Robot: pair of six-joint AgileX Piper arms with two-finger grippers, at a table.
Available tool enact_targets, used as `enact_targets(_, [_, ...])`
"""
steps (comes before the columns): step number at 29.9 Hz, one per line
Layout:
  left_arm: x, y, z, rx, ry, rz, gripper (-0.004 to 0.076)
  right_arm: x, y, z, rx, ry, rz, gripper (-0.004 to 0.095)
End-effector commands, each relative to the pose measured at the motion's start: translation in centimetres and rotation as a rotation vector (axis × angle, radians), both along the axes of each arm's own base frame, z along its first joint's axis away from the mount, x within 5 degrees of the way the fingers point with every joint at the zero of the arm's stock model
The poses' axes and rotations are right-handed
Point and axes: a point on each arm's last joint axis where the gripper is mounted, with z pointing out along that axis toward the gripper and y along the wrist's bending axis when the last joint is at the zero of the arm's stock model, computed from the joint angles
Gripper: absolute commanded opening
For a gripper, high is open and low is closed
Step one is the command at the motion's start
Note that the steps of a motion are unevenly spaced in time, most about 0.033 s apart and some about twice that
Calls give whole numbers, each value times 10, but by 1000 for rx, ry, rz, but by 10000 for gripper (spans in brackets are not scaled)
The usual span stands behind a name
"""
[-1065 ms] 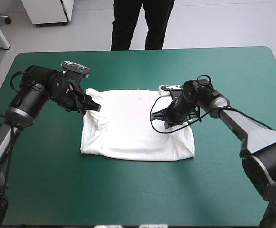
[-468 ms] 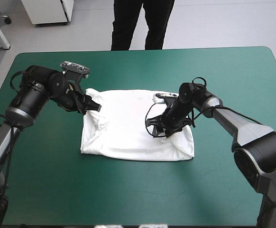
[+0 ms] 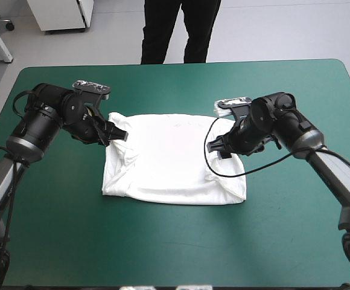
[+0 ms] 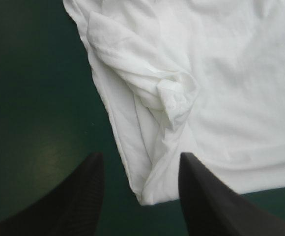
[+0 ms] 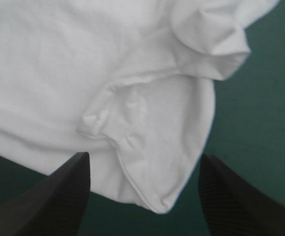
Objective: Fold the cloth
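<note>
High view showed the T-shirt (image 3: 172, 163) lying flat, a white oblong with a rumpled sleeve on each side, in the middle of the teal-green table (image 3: 163, 241). Farther on, the left gripper (image 3: 118, 135) sat at the shirt's far left corner and the right gripper (image 3: 224, 149) over its right edge. In both wrist views the black fingers (image 4: 78, 196) stood spread and gripped nothing, with a shirt corner lying between them on the cover.
</note>
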Motion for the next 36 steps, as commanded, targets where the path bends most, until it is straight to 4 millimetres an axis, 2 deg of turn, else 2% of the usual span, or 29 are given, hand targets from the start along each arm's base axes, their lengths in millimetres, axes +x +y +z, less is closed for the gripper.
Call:
enact_targets(1, [-19, 9, 9, 7, 3, 54, 346, -18, -16, 27, -38, -80, -38, 604])
enact_targets(6, [-34, 14, -24, 31, 118, 102, 347, -23, -24, 29, -50, -72, -72, 602])
enact_targets(9, [-38, 15, -47, 38, 184, 123, 363, -24, -24, 28, -50, -69, -72, 556])
enact_targets(12, [-38, 12, -62, 10, 182, 118, 442, -23, -24, 29, -47, -74, -72, 493])
enact_targets(16, [-35, 8, -70, -41, 151, 116, 538, -24, -24, 28, -51, -67, -72, 442])
enact_targets(23, [-37, 10, -90, -33, 144, 139, 535, -24, -24, 28, -53, -63, -72, 441])
enact_targets(28, [-40, 12, -112, -28, 146, 159, 535, -25, -25, 28, -55, -59, -72, 441])
enact_targets(36, [-23, 6, -149, 4, 226, 161, 504, -26, -25, 27, -65, -39, -70, 441])
